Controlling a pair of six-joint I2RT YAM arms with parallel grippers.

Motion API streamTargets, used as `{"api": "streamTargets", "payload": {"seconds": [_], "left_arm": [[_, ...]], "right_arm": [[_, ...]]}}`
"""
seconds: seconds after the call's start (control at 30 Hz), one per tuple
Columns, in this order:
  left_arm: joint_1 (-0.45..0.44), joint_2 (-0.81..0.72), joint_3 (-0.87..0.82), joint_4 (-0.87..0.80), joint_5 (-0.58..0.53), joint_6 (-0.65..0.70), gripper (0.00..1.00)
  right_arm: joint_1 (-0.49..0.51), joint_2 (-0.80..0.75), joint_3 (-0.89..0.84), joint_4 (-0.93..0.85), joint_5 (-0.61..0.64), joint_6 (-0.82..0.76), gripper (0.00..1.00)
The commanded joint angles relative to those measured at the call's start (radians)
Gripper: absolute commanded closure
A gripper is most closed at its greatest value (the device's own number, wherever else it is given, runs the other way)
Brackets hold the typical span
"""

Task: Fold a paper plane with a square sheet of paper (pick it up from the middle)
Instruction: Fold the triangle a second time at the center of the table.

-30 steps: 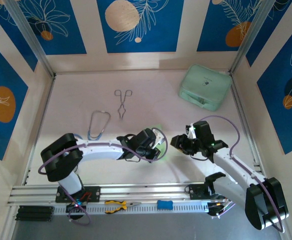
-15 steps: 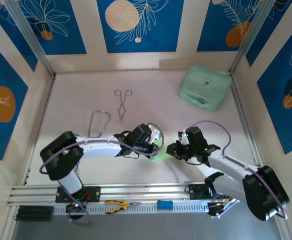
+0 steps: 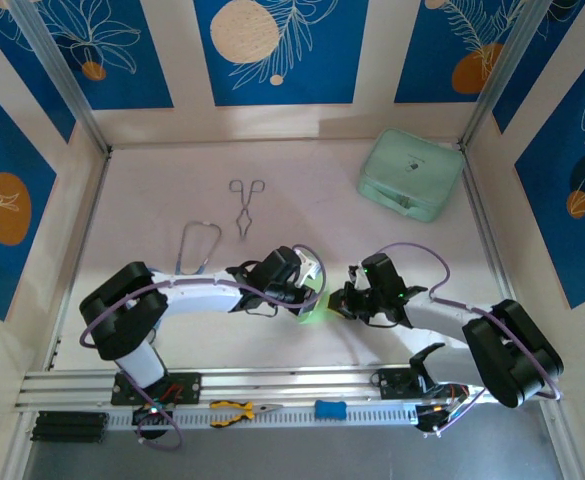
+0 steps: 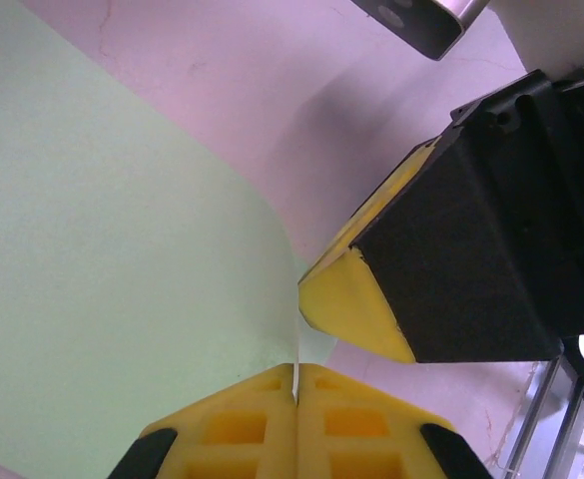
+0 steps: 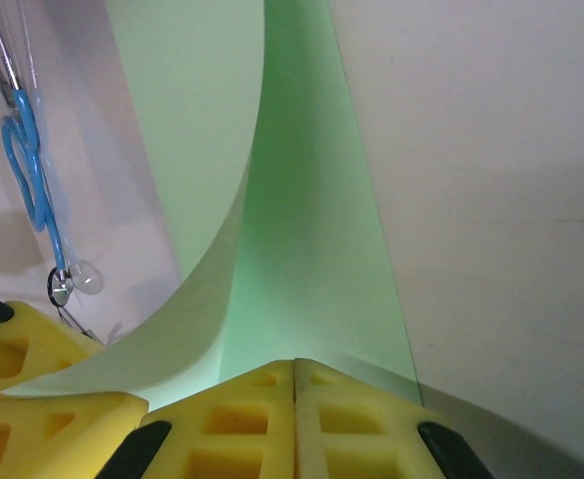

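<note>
Jaws of left gripper (image 4: 296, 371) alone clamp square sheet of paper (image 5: 301, 249); only right gripper moves, no tugging apart.

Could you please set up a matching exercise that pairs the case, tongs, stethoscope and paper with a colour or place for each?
Things:
1. case
2. tongs
3. stethoscope
4. paper

Colour or place:
A. light green, front centre
B. mint, back right corner
C. blue tubing, left of centre
D. bare metal, scissor-style loops

Pairs: 1-B, 2-D, 3-C, 4-A
</note>
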Motion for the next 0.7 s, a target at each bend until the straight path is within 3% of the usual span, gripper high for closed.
{"api": "streamTargets", "payload": {"seconds": [0.0, 0.23, 0.5, 0.67], "left_arm": [[0.013, 0.005, -0.006, 0.006, 0.028, -0.012, 0.99], [0.014, 0.006, -0.031, 0.041, 0.037, -0.036, 0.99], [0.017, -0.006, -0.043, 0.051, 0.035, -0.038, 0.99], [0.031, 0.027, -0.062, 0.113, 0.064, -0.068, 0.98]], "right_arm": [[0.013, 0.001, 0.005, 0.016, 0.001, 0.012, 0.92], [0.033, 0.073, 0.023, 0.076, -0.013, 0.025, 0.92], [0.054, 0.065, 0.028, -0.052, 0.098, 0.005, 0.95], [0.041, 0.066, -0.007, -0.058, 0.092, -0.005, 0.95]]}}
